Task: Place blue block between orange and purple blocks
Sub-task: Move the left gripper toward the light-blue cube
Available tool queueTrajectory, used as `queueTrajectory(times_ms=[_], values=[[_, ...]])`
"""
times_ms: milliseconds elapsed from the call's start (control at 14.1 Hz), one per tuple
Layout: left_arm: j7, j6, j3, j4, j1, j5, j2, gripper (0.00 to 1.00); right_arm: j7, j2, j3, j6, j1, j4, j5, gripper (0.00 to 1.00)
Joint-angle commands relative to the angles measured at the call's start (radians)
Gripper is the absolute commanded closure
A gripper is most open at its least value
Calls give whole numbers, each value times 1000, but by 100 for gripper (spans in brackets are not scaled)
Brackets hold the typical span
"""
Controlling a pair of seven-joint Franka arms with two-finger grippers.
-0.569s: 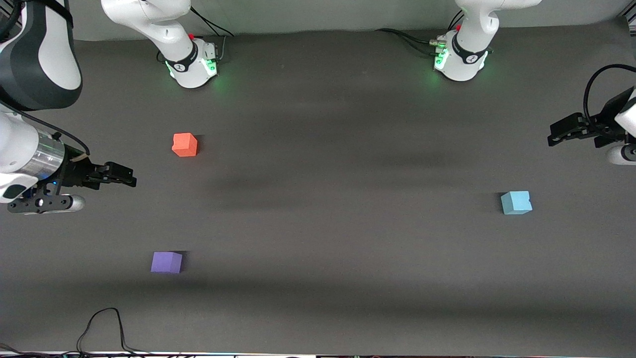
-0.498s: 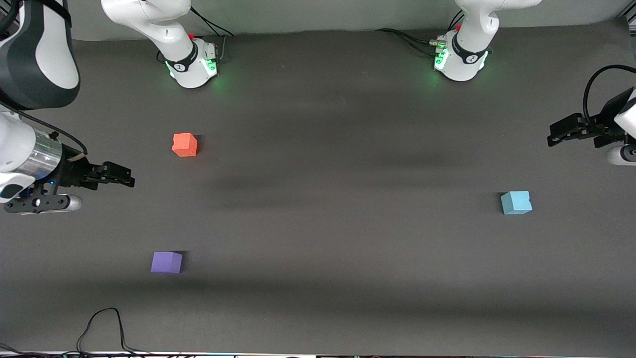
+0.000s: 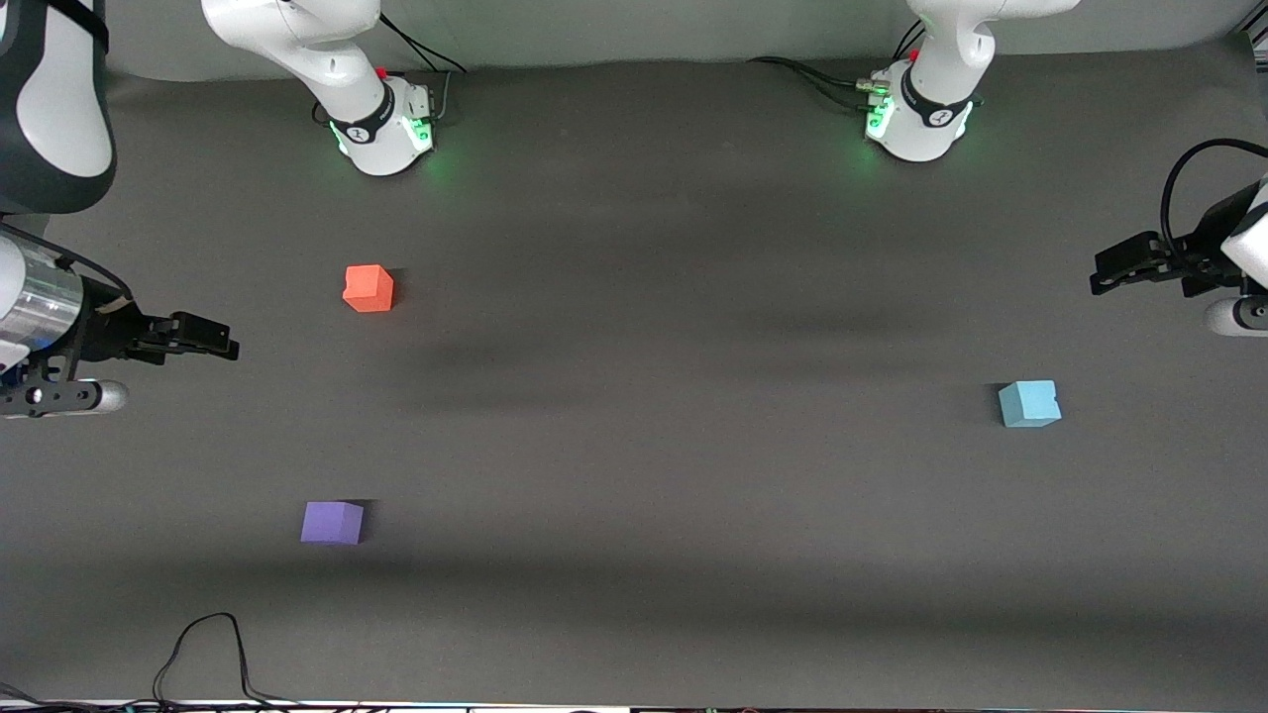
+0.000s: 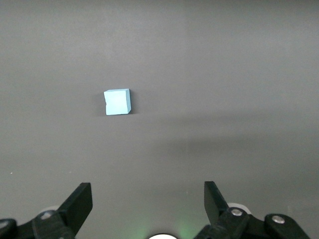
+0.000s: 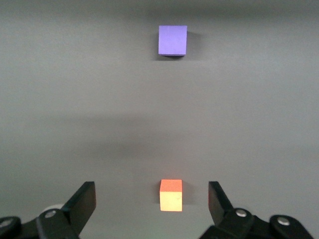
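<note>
Between my left gripper (image 3: pixel 1109 274) and the blue block (image 3: pixel 1029 403) the mat (image 3: pixel 693 347) lies bare, and my fingers are spread with only mat between them. From the blue block toward the right arm's end the wide middle of the mat holds nothing. There the orange block (image 3: pixel 369 288) and, nearer the front camera, the purple block (image 3: pixel 332 522) stand well apart with a bare gap between them, my spread right gripper (image 3: pixel 213 344) hanging near it.
</note>
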Motion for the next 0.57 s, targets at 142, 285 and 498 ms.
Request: queueTrajectory(times_ms=[142, 285, 498], values=[[135, -4, 12, -45, 116, 27, -25, 0, -22, -18, -5, -25, 7, 6, -21, 0], [135, 2, 12, -54, 133, 37, -36, 0, -14, -36, -5, -45, 12, 7, -22, 0], [135, 57, 10, -112, 130, 70, -48, 0, -14, -100, -5, -48, 13, -37, -22, 0]])
